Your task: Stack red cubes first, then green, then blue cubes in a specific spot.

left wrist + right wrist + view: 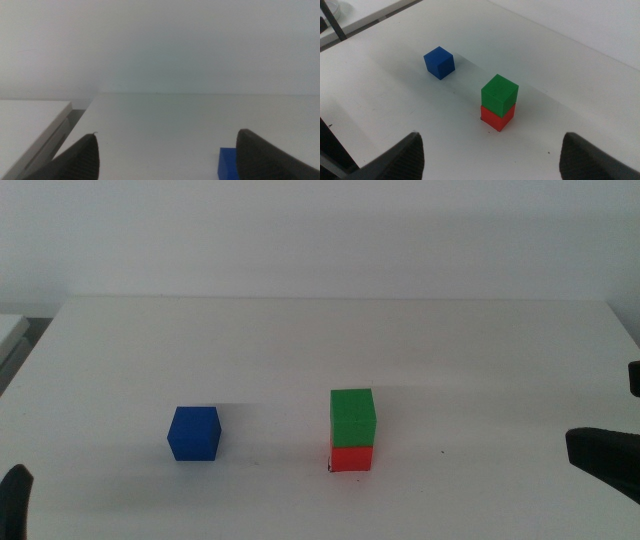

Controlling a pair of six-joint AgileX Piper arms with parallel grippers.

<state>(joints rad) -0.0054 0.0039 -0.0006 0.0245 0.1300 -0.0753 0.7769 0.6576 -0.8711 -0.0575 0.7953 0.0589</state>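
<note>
The green cube [353, 417] sits on top of the red cube [351, 457] near the table's middle, slightly turned on it; both also show in the right wrist view, green [499, 92] over red [496, 118]. A black corner mark peeks out at the red cube's lower left. The blue cube [194, 432] stands alone to the left, and shows in the left wrist view [228, 163] and the right wrist view [439, 62]. My left gripper [167, 157] is open and empty at the bottom left. My right gripper [490, 152] is open and empty at the right edge.
A tiny black speck [443, 452] lies on the white table right of the stack. A second white surface [30, 125] adjoins the table at the far left, with a gap between them.
</note>
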